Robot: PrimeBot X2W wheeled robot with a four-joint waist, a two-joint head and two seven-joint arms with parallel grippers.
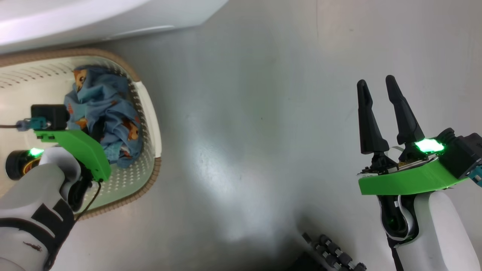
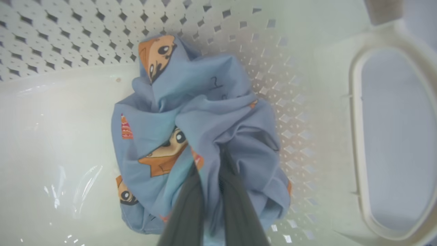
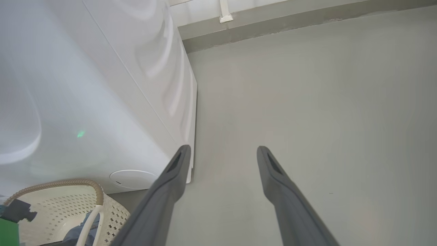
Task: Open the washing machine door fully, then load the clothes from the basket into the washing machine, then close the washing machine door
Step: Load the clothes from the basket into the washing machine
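Observation:
The cream-white basket (image 1: 149, 109) stands on the floor at the left, against the white washing machine (image 1: 75, 19). A bundle of light blue clothes (image 1: 109, 109) with orange bears lies at its right end. My left gripper (image 2: 213, 159) reaches down into the basket, its dark fingers (image 2: 189, 208) sunk into the clothes (image 2: 205, 102) and shut on a fold. My right gripper (image 1: 376, 84) hangs open over bare floor at the right, holding nothing. Its wrist view shows the open gripper (image 3: 222, 150) beside the machine's white side (image 3: 85, 85). The washing machine door is out of view.
Glossy grey floor (image 1: 263, 131) spreads between the basket and my right arm. A dark part of my base with rollers (image 1: 331, 252) sits at the bottom. The basket's handle opening (image 2: 392, 136) is to the right of the clothes. A wall skirting (image 3: 273, 27) runs behind the machine.

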